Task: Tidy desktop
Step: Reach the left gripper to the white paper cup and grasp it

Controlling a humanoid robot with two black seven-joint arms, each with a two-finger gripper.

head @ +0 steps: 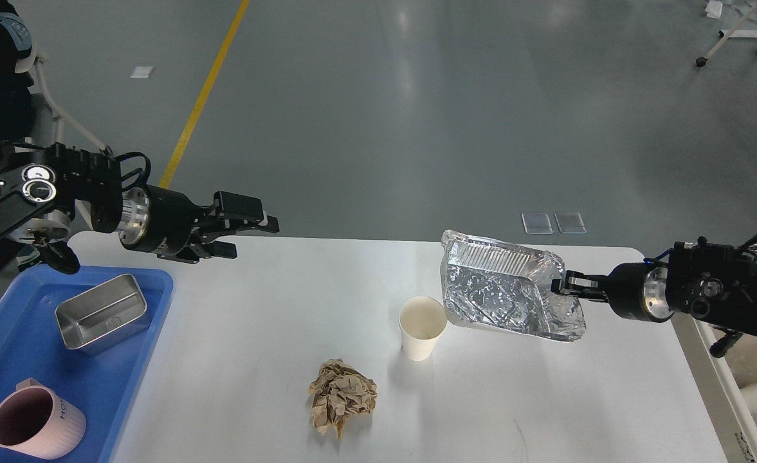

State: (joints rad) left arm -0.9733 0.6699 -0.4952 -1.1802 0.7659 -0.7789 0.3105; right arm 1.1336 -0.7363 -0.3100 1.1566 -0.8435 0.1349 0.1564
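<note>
Writing: the pink mug (36, 424) carries dark vertical lettering on its side, too small to read beyond a possible "HO". No other legible labels.

Landmark: the paper cup (422, 326), upright and open-mouthed, standing near the middle of the desktop (269, 328). The desktop is the wide white surface filling the lower half of the view, its far edge running behind the cup.

Right arm enters from the right of the cup, stretched out nearly level. Right gripper (561, 283) pinches the near-right rim of a crumpled foil tray (503, 292), fingers clamped on the foil. Tray hangs tilted with its open face toward the camera, just right of the cup, its lower left corner beside the cup's rim; cannot tell whether they touch.

Left arm comes in far left of the cup, reaching level toward it above the desktop's far-left corner. Left gripper (249, 231) has its two fingers spread apart, one above the other, nothing between them.

Paper ball (341, 397), brown and crumpled, lies on the desktop nearer the camera than the cup and slightly left, apart from it.

Blue bin (5, 334) sits far left of the cup at the desktop's left edge. Inside it: a steel box (102, 311), tilted, and the mug nearer the camera.

White bin (712, 360) is right of the cup, past the desktop's right edge, mostly cut off.
</note>
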